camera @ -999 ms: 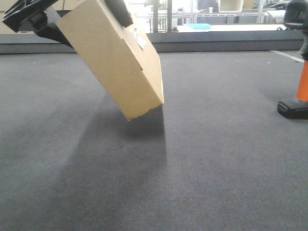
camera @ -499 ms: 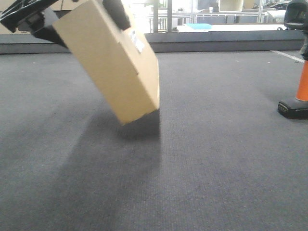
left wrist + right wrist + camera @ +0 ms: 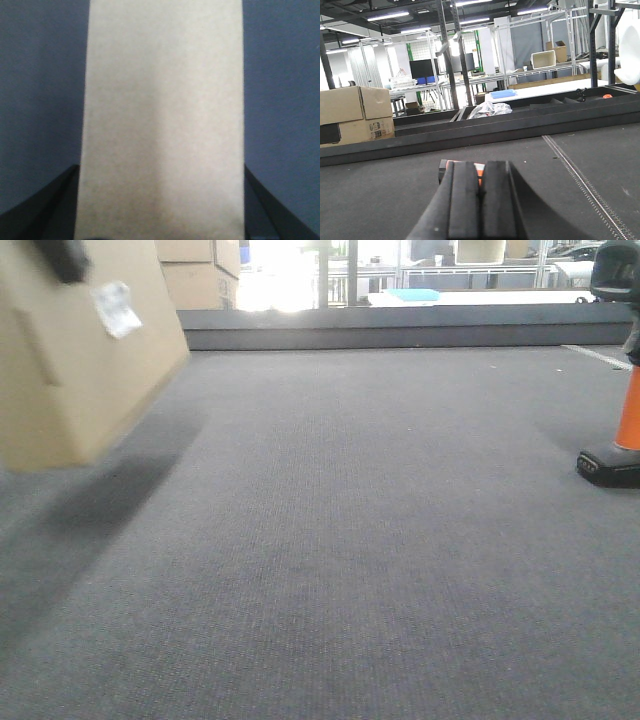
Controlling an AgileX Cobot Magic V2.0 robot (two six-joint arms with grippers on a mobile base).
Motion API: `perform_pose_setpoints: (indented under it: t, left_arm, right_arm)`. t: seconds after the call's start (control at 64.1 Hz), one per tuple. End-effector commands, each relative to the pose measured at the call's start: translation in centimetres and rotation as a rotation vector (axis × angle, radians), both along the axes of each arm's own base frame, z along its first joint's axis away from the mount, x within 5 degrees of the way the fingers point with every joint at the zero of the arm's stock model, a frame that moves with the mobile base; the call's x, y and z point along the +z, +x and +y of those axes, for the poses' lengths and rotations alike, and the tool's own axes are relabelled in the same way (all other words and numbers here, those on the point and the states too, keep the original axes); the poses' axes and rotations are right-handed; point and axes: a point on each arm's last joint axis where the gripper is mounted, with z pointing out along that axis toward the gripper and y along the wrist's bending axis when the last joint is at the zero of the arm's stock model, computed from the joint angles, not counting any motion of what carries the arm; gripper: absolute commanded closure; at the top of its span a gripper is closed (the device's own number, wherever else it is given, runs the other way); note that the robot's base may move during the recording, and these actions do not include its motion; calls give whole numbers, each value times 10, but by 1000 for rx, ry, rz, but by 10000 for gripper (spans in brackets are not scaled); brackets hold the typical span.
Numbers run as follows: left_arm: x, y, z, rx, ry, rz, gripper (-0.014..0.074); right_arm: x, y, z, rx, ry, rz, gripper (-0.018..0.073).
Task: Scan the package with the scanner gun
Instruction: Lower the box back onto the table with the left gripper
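Note:
The package (image 3: 80, 360), a plain brown box with a small white label (image 3: 118, 308), hangs tilted above the grey table at the far left, partly out of frame. My left gripper (image 3: 161, 200) is shut on it. In the left wrist view the package (image 3: 162, 115) fills the middle, with a black finger (image 3: 45, 212) at each lower side. The scanner gun (image 3: 628, 410) stands upright at the right edge, orange handle on a black foot (image 3: 606, 465). My right gripper (image 3: 479, 167) is shut. A bit of the orange scanner gun (image 3: 478, 171) shows just past its tips; contact cannot be judged.
Stacked cartons (image 3: 200, 270) stand behind the table's raised dark far edge (image 3: 400, 332); these cartons (image 3: 355, 117) also show in the right wrist view. A thin metal strip (image 3: 580, 185) runs across the grey table surface (image 3: 380, 540). Racks and shelving fill the background.
The left gripper has carried the package left and closer to the camera, so it now sits at the frame's left edge with its label facing forward. The scanner gun has not moved.

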Motion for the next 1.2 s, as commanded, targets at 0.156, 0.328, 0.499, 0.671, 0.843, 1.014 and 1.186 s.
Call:
perform_pose_setpoints:
  t: [0.156,0.328,0.499,0.671,0.843,1.014,1.186]
  left_arm:
    - [10,-6,42,-3,157,18,707]
    - [2,-4,63,8,100,44,707]
    - [-13,-3,72,15,34,52,707]
    - [-21,-1,75,15,49,29,707]
    - [-34,-1,78,13,85,19,707]
    - [-37,1,79,13,99,-15,680]
    - [-39,3,79,13,103,-6,475]
  right_arm:
    - [2,-1,0,-5,-6,-23,728]
    - [2,-1,0,-5,-6,-23,728]
    - [2,-1,0,-5,-6,-23,728]
    - [2,-1,0,-5,-6,-23,728]
    - [2,-1,0,-5,-6,-23,728]
    - [2,-1,0,-5,-6,-23,728]
    - [2,-1,0,-5,-6,-23,728]
